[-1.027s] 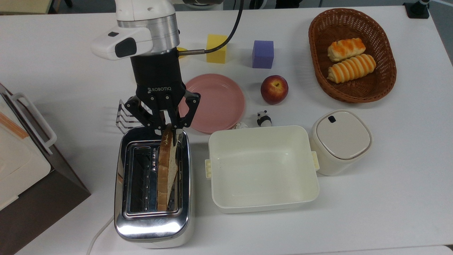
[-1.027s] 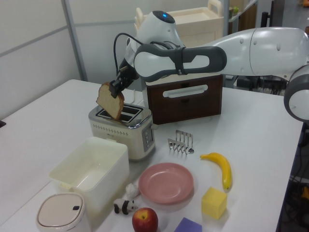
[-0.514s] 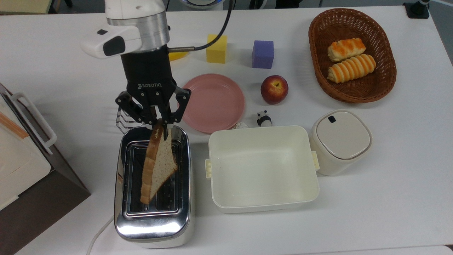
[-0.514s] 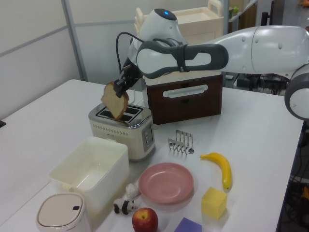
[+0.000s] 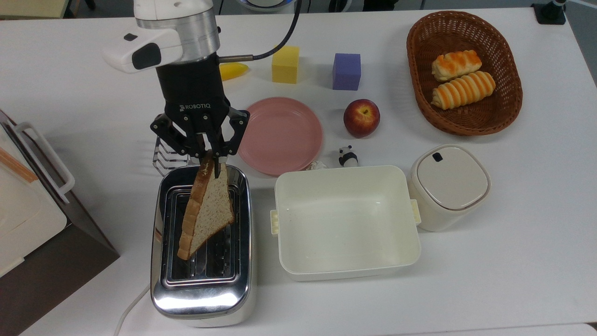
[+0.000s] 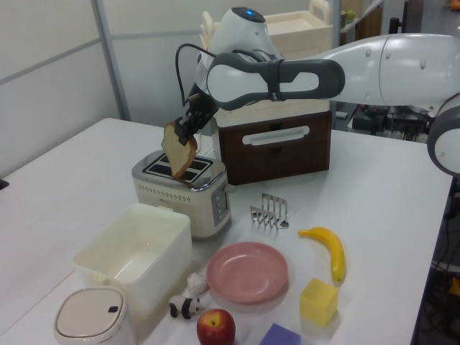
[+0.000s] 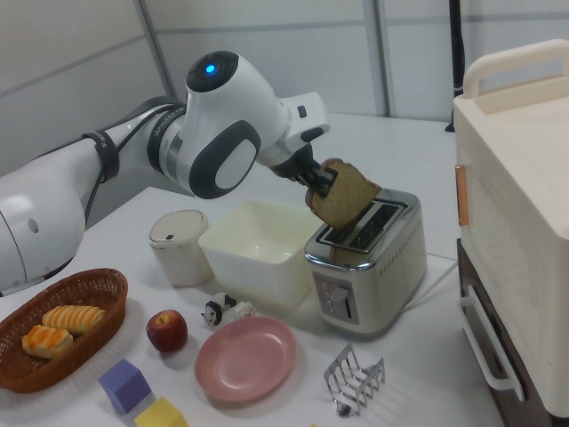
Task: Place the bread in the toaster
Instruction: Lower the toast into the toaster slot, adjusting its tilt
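Bread (image 5: 205,210) in claw (image 5: 210,164), above toaster (image 5: 201,289)

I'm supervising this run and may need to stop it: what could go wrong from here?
The bread hangs tilted from the gripper, pinched at one corner, skewed across the toaster slots; lowered like this, it may catch on the rim or grille. The corner grip could also let it swing or slip off.

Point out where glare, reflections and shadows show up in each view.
Top view: the chrome toaster shows bright mirror highlights on its near end; a soft arm shadow falls on the table. Left view: even light, the plate glossy. Right view: the toaster's chrome front reflects the table, under the bread.
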Controlling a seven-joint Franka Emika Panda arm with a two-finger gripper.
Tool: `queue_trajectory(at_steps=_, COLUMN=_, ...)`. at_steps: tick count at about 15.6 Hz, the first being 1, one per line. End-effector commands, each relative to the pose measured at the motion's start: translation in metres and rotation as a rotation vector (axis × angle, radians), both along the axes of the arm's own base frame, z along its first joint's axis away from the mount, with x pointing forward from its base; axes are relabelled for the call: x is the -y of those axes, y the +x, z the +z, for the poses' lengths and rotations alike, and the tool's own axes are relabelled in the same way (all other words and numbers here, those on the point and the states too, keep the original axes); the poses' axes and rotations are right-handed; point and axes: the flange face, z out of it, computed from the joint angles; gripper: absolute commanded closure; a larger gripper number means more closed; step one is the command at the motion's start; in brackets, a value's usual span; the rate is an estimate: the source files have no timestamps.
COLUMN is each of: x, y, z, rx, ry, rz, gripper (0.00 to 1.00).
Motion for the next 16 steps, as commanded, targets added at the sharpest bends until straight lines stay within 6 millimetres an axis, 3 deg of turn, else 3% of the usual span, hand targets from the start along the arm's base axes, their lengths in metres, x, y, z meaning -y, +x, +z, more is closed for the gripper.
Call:
queue_trajectory(at_steps=1, x=-0.011, y=-0.007, z=0.007, rx=-0.003, ry=0.014, rz=0.015, gripper=1.00)
queue_trajectory(at_steps=6, x=-0.009, y=-0.005, z=0.028, rx=0.091, ry=0.006, rz=0.002, gripper=1.00)
queue_trajectory(at_steps=16, x=-0.001, y=-0.005, z=0.019, rx=0.075, ry=-0.091, rz=0.066, gripper=1.00)
